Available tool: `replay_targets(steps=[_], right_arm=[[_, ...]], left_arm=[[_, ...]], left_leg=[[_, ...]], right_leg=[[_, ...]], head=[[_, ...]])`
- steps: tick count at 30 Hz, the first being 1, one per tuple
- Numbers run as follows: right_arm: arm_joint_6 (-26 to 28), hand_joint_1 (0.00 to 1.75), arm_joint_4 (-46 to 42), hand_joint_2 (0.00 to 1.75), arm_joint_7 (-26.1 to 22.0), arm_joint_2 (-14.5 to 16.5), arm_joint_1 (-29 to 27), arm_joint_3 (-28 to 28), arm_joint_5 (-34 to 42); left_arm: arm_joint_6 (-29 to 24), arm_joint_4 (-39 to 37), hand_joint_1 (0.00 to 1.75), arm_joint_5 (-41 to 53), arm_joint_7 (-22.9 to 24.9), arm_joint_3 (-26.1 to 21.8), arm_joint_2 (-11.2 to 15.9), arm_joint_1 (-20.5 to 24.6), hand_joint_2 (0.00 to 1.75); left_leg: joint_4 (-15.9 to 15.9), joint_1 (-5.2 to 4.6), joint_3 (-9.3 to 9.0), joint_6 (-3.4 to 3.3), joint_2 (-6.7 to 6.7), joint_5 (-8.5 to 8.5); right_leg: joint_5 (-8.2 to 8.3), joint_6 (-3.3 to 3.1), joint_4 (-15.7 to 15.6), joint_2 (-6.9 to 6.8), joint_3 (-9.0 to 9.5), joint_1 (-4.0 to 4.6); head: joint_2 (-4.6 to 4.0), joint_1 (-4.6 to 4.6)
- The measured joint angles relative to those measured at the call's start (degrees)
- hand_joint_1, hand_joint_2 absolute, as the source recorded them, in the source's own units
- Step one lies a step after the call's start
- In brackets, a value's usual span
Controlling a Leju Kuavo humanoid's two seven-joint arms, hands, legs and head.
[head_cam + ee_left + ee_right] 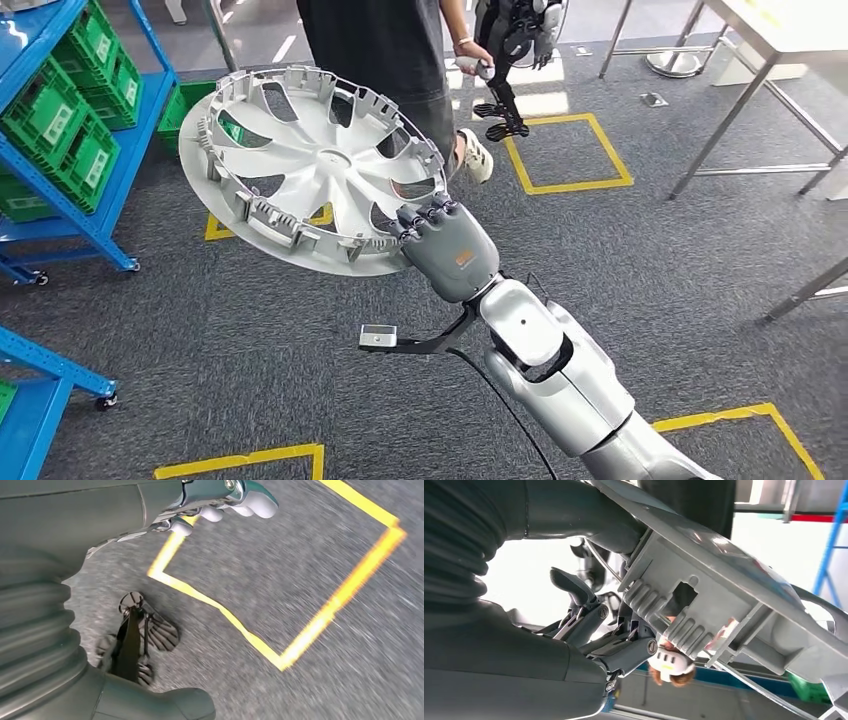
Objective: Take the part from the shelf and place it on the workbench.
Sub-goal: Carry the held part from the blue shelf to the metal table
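Right hand (447, 245) grips the wheel cover (310, 165) by its rim, carrying; next, probably reach the surface (790, 30); left hand (220, 502) is open, empty

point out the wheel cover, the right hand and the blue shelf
wheel cover (318, 160), head view, on its centre hub
right hand (450, 250), head view, on the back of the hand, which grips the cover's rim
blue shelf (112, 172), head view, on its sloping side rail

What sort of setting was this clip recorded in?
Likely a factory-style robot test floor: blue shelving with green bins, yellow floor squares on grey carpet, and the right hand holding a wheel cover.
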State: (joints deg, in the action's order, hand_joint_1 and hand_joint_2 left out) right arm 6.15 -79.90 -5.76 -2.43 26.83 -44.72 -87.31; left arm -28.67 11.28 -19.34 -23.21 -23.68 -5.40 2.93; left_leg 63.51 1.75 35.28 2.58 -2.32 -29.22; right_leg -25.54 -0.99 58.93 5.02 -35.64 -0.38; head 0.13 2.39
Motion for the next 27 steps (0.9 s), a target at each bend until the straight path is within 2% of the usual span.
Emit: replay_targets(steps=[1,2,4,5,7,8,9,10,11,12,13,15,16,17,19,20,22,24,25,26,27], right_arm=[[0.0,1.75,-0.1,1.75,-0.2,0.1,0.0,0.0,0.3],[0.0,1.75,-0.2,1.75,-0.4,0.2,0.0,0.1,0.6],[0.0,1.75,-0.3,1.75,-0.9,0.3,-0.1,0.1,1.0],[0.0,1.75,-0.4,1.75,-1.0,0.3,-0.1,0.1,1.2],[-0.1,1.75,-0.4,1.75,-1.2,0.4,-0.1,0.2,1.4],[-0.1,1.75,-0.4,1.75,-1.3,0.6,-0.1,0.2,1.4],[0.0,1.75,-0.4,1.75,-1.4,0.7,-0.1,0.2,1.5],[0.0,1.75,-0.4,1.75,-1.5,0.8,-0.1,0.2,1.5],[0.0,1.75,-0.4,1.75,-1.5,0.8,-0.1,0.2,1.5],[0.0,1.75,-0.4,1.75,-1.6,0.8,-0.1,0.2,1.5],[0.1,1.75,-0.4,1.75,-1.6,0.8,-0.2,0.2,1.5],[0.3,1.75,-0.4,1.75,-1.5,0.8,-0.2,0.2,1.5],[0.4,1.75,-0.4,1.75,-1.3,0.8,-0.2,0.2,1.6],[0.5,1.75,-0.5,1.75,-1.0,0.8,-0.2,0.3,1.6],[0.6,1.75,-0.7,1.75,-0.5,0.8,-0.5,0.4,1.9],[0.7,1.75,-0.9,1.75,-0.3,0.8,-0.8,0.6,2.0],[0.7,1.75,-1.2,1.75,0.0,0.7,-1.1,0.8,2.1],[0.7,1.75,-1.3,1.75,0.2,0.7,-1.5,0.9,2.2],[0.8,1.75,-1.3,1.75,0.3,0.7,-1.7,1.0,2.3],[0.9,1.75,-1.3,1.75,0.3,0.7,-2.0,1.0,2.4],[1.0,1.75,-1.3,1.75,0.3,0.7,-2.2,1.1,2.5]], left_arm=[[0.7,0.0,0.00,0.0,-0.4,0.0,0.1,0.0,1.75],[1.4,0.0,0.00,0.0,-0.9,0.0,0.2,0.1,1.75],[2.7,0.2,0.00,-0.1,-1.7,-0.1,0.3,0.2,1.75],[3.3,0.3,0.00,-0.1,-2.1,-0.2,0.4,0.2,1.75],[4.2,0.5,0.00,-0.2,-2.6,-0.3,0.5,0.3,1.75],[4.5,0.5,0.00,-0.2,-2.7,-0.3,0.6,0.3,1.75],[4.7,0.5,0.00,-0.2,-2.7,-0.4,0.7,0.2,1.75],[4.7,0.5,0.00,-0.3,-2.6,-0.4,0.7,0.2,1.75],[4.7,0.5,0.00,-0.3,-2.4,-0.4,0.7,0.2,1.75],[4.6,0.5,0.00,-0.3,-2.2,-0.5,0.7,0.2,1.75],[4.5,0.5,0.00,-0.3,-1.8,-0.5,0.7,0.3,1.75],[3.9,0.4,0.00,-0.3,-1.1,-0.5,0.7,0.3,1.75],[3.6,0.4,0.00,-0.1,-0.7,-0.5,0.7,0.3,1.75],[3.2,0.4,0.00,0.1,-0.2,-0.5,0.7,0.3,1.75],[2.5,0.4,0.00,0.7,0.7,-0.5,0.7,0.3,1.75],[2.2,0.4,0.00,0.9,1.1,-0.5,0.7,0.3,1.75],[1.9,0.4,0.00,1.0,1.5,-0.5,0.7,0.3,1.75],[1.9,0.4,0.00,1.1,1.5,-0.5,0.8,0.2,1.75],[1.9,0.3,0.00,1.1,1.4,-0.5,0.9,0.0,1.75],[2.0,0.3,0.00,1.1,1.2,-0.5,1.0,-0.1,1.75],[2.1,0.3,0.00,1.2,1.0,-0.5,1.1,-0.2,1.75]], left_leg=[[-2.2,0.16,-1.05,-0.06,-0.91,0.58],[-3.1,0.16,-1.46,-0.30,-1.47,0.48],[-3.1,-0.07,-1.48,-1.19,-0.65,0.49],[-3.2,-0.10,-1.57,-1.63,-0.10,0.58],[-3.5,-0.10,-1.75,-2.41,1.09,0.70],[-3.5,-0.25,-1.79,-2.68,1.72,0.66],[-3.5,-0.42,-1.79,-2.86,2.39,0.58],[-3.5,-0.59,-1.80,-2.98,3.09,0.50],[-3.5,-0.71,-1.84,-3.06,3.78,0.42],[-3.5,-0.79,-1.93,-3.10,4.43,0.34],[-3.5,-0.84,-2.07,-3.10,5.04,0.23],[-3.5,-0.97,-2.41,-2.89,6.03,-0.05],[-3.5,-1.01,-2.53,-2.66,6.46,-0.18],[-3.6,-1.04,-2.64,-2.39,6.91,-0.29],[-3.9,-1.04,-3.03,-1.73,7.97,-0.44],[-3.9,-0.96,-3.25,-1.42,7.89,-0.64],[-1.7,-0.87,-2.62,-1.00,5.81,-2.26],[4.9,-0.77,0.62,-0.83,3.20,-5.56],[8.6,-0.76,2.58,-0.72,2.72,-6.89],[11.0,-0.73,4.00,-0.62,2.56,-7.30],[11.3,-0.67,4.51,-0.52,2.50,-6.56]], right_leg=[[-0.13,0.43,0.4,0.61,-0.31,-0.07],[-0.14,0.85,0.7,1.21,-0.65,-0.11],[0.13,1.52,0.6,2.25,-1.05,-0.24],[0.01,1.78,0.8,1.84,-1.21,-0.22],[-1.82,2.19,4.1,-0.96,-2.83,-0.07],[-3.45,2.34,7.4,-2.79,-4.47,0.00],[-5.15,2.45,11.4,-3.90,-6.47,-0.02],[-6.31,2.48,14.8,-4.41,-8.22,-0.06],[-6.53,2.42,16.6,-4.61,-9.16,-0.07],[-5.71,2.27,16.1,-4.73,-8.92,-0.03],[-4.05,2.00,13.3,-5.05,-7.44,0.08],[-0.91,1.21,5.2,-7.28,-3.04,0.75],[-0.17,0.84,2.3,-8.29,-1.56,1.16],[-0.04,0.55,0.8,-8.92,-0.89,1.53],[-0.05,0.13,0.2,-8.01,-0.86,1.81],[0.11,-0.11,-0.2,-7.40,-0.61,1.68],[0.47,-0.73,-1.0,-6.24,0.05,1.19],[0.53,-1.16,-1.2,-4.98,0.32,0.93],[0.50,-1.23,-1.1,-4.22,0.32,0.91],[0.46,-1.24,-1.1,-3.41,0.34,0.87],[0.41,-1.17,-1.0,-2.60,0.36,0.78]], head=[[0.00,-0.03],[0.00,-0.08],[0.00,-0.10],[0.00,-0.05],[0.00,0.28],[0.00,0.45],[0.00,0.55],[0.00,0.55],[0.00,0.56],[0.00,0.56],[0.00,0.56],[0.00,0.55],[0.00,0.56],[0.00,0.55],[0.00,0.58],[0.00,0.57],[0.00,0.48],[0.00,0.31],[0.00,0.24],[0.00,0.22],[0.00,0.22]])
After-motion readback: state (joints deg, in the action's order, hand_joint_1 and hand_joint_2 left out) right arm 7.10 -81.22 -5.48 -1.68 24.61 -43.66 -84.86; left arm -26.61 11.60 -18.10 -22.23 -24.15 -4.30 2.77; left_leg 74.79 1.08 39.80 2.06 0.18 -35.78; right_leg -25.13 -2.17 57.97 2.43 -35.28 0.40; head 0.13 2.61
